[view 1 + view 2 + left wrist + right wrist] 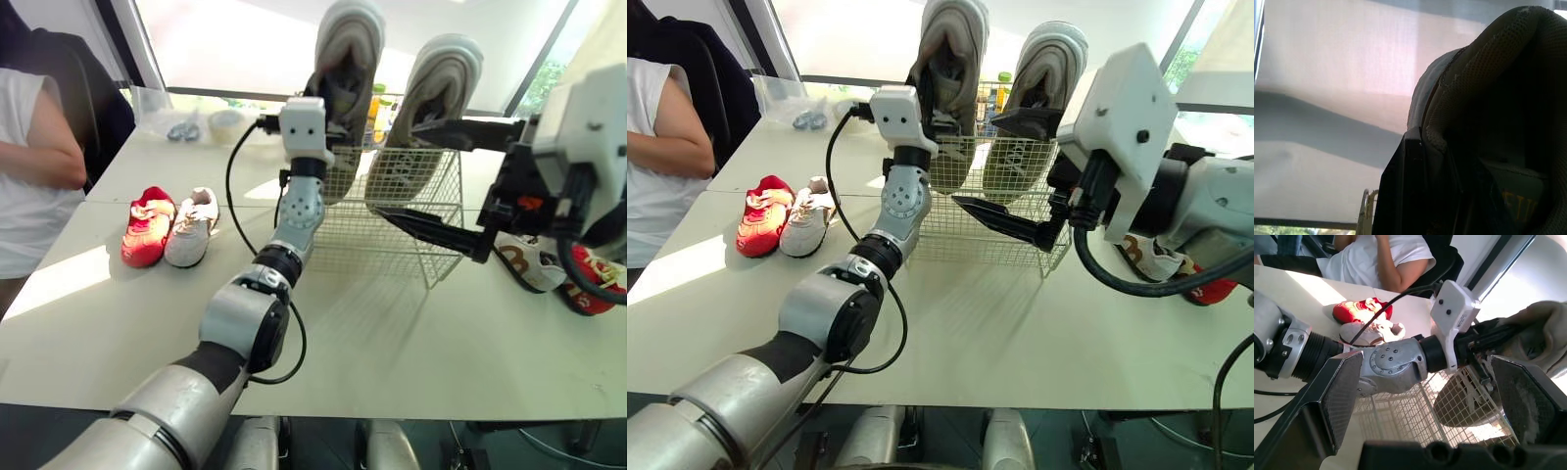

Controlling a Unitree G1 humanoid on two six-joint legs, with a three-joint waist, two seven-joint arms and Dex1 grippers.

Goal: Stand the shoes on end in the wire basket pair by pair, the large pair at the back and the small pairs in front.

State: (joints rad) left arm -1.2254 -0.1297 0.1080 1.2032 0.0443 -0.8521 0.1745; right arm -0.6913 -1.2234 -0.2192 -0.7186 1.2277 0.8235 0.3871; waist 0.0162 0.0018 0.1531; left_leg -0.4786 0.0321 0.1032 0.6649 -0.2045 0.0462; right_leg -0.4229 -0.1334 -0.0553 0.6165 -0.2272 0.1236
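Observation:
Two large grey shoes stand on end at the back of the wire basket (431, 250), toes down. My left gripper (331, 98) is shut on the heel collar of the left large shoe (345, 59); in the left wrist view a finger (1400, 191) presses against that collar (1484, 73). My right gripper (423, 176) hangs wide open just before the right large shoe (436, 88), one finger level with it and the other low across the basket's front. A small red shoe (147, 227) and a small white shoe (191, 227) lie to the left. Another small pair (529, 262) lies to the right.
A person in a white shirt (29, 166) sits at the table's left edge. A clear plastic bag (186, 122) and a bottle (377, 98) stand at the back. My left arm (1396, 362) crosses in front of the basket.

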